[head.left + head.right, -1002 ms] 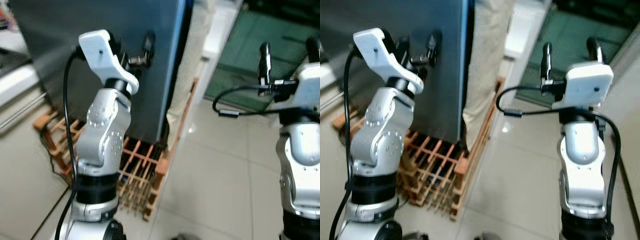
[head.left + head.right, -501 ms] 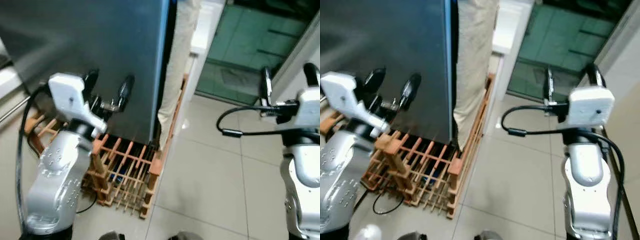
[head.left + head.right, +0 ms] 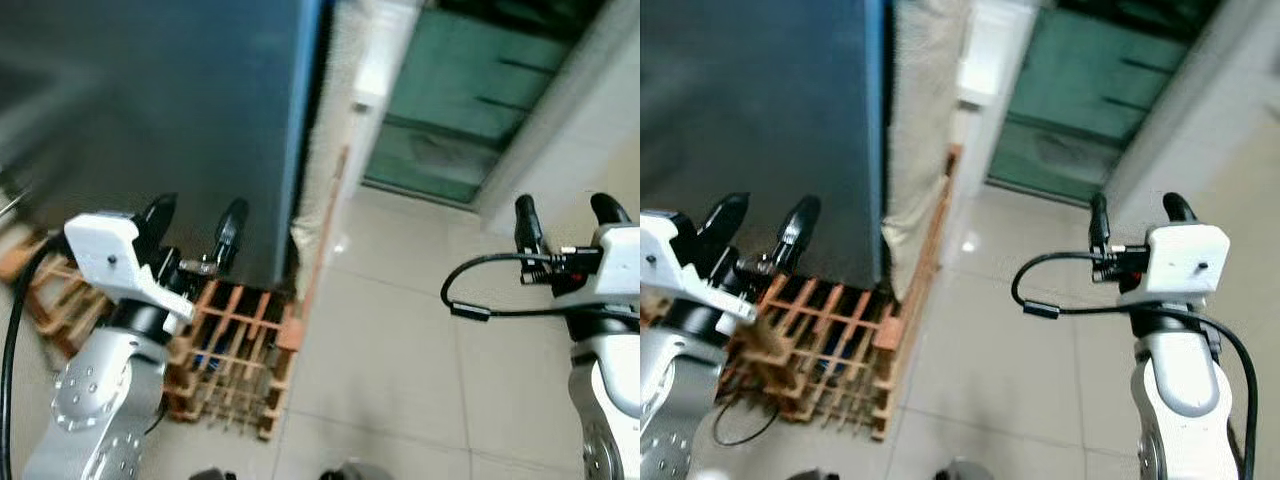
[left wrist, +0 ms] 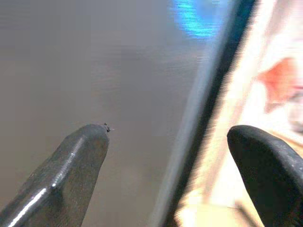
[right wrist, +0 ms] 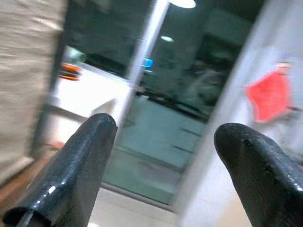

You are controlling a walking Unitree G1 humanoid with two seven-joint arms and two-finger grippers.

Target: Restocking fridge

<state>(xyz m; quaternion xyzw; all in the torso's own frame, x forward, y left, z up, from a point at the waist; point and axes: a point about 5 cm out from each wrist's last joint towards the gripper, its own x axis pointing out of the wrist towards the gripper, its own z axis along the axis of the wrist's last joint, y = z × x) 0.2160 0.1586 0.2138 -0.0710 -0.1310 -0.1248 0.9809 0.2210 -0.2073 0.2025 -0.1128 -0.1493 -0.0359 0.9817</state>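
Observation:
The fridge point(image 3: 150, 90) is a tall dark grey slab at the upper left, its face unbroken and its right edge point(image 4: 199, 118) running down beside a beige cloth. My left gripper point(image 3: 195, 222) hovers open just in front of the lower part of that face, with nothing between its fingers point(image 4: 71, 161). My right gripper point(image 3: 562, 212) is raised open over the tiled floor at the right, well away from the fridge, and holds nothing. Its fingers point(image 5: 90, 156) point toward a glass doorway.
A wooden lattice rack point(image 3: 240, 345) stands on the floor at the fridge's foot, right below my left gripper. A beige cloth point(image 3: 325, 170) hangs beside the fridge's edge. Pale floor tiles point(image 3: 400, 350) spread to the right, toward a green glass door point(image 3: 460, 90) and a white wall point(image 3: 590, 110).
The whole view has swung and the fridge now sits further left in it. My left arm has come down from high against the fridge face to a lower spot. Both grippers stay open.

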